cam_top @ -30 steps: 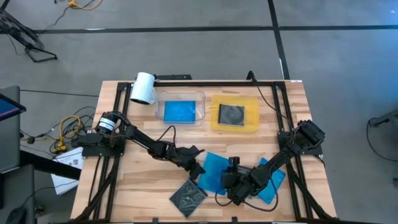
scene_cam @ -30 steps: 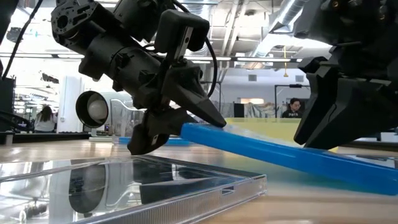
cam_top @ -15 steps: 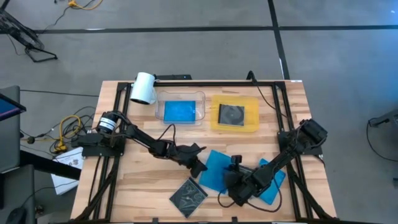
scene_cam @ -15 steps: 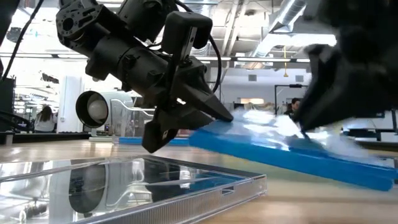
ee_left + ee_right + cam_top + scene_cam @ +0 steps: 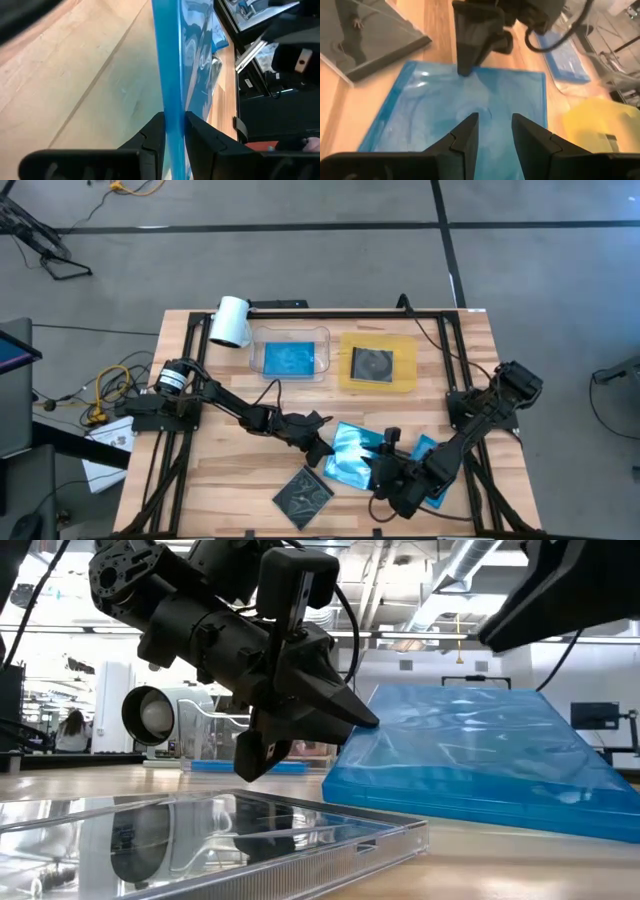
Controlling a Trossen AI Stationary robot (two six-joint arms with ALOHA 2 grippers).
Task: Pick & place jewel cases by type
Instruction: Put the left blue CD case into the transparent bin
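Nearest the table's front edge we see a grey-clear case (image 5: 303,494) with a dark disc, lying flat on the wood (image 5: 230,470); in the low view it fills the foreground (image 5: 220,830).

Just behind it lies a blue case (image 5: 352,457), tilted, with its left edge raised. The left gripper (image 5: 322,452) has its two dark fingers (image 5: 152,135) closed on that raised edge: the wrist view shows the blue edge (image 5: 170,90) pinched between them, and the low view shows the finger tips meeting the case's corner (image 5: 450,765). The right gripper (image 5: 382,470) is at this case's right side. Its wrist view looks down on the blue surface (image 5: 470,107) with its fingers (image 5: 465,135) set apart above it; we cannot tell whether they touch the case, so we call its jaws open and holding nothing.

A second blue case (image 5: 428,470) lies flat under the right arm, near the table's right side, mostly covered by that arm.

Farther back, a clear tray (image 5: 254,356) holds a third blue case (image 5: 289,358). Beside it on the right, a yellow tray (image 5: 406,362) holds a grey-clear case with a dark disc (image 5: 372,363). At the back left corner a white cylinder (image 5: 230,321) lies on its side.
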